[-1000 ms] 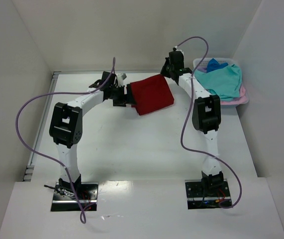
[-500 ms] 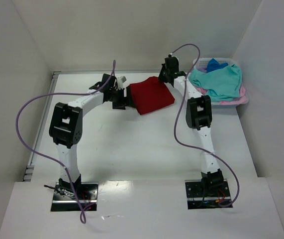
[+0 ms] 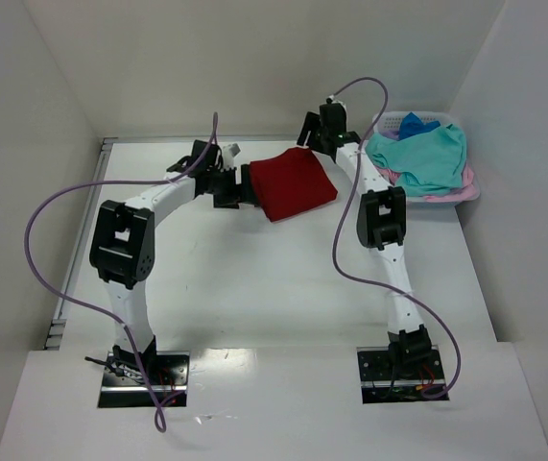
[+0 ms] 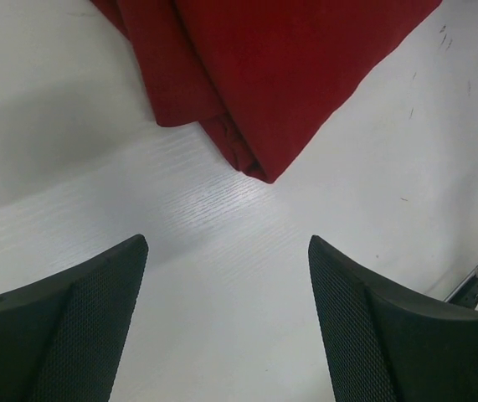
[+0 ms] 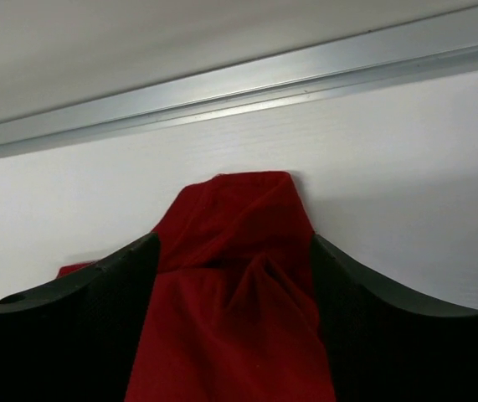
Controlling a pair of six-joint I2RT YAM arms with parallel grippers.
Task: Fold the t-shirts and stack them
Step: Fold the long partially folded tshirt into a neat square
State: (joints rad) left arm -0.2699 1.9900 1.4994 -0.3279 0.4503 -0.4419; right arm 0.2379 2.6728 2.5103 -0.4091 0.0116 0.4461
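Note:
A dark red t-shirt (image 3: 295, 182) lies folded on the white table at the back centre. My left gripper (image 3: 244, 184) is open just left of it; in the left wrist view a folded corner of the red shirt (image 4: 289, 67) lies ahead of the left gripper (image 4: 226, 243), with bare table between the fingers. My right gripper (image 3: 305, 135) sits at the shirt's far right corner. Its jaws stand apart in the right wrist view, and a bunched corner of the red shirt (image 5: 230, 251) lies loose between them. Teal (image 3: 422, 154), blue (image 3: 413, 125) and pink (image 3: 446, 195) shirts are heaped in the basket.
A pale laundry basket (image 3: 472, 189) stands at the back right against the wall. A metal rail (image 5: 222, 92) runs along the table's far edge just beyond the red shirt. White walls close in the left, back and right sides.
My right gripper has gone from shut to open, letting go of the red shirt's corner, and has shifted slightly left. The left gripper has barely moved.

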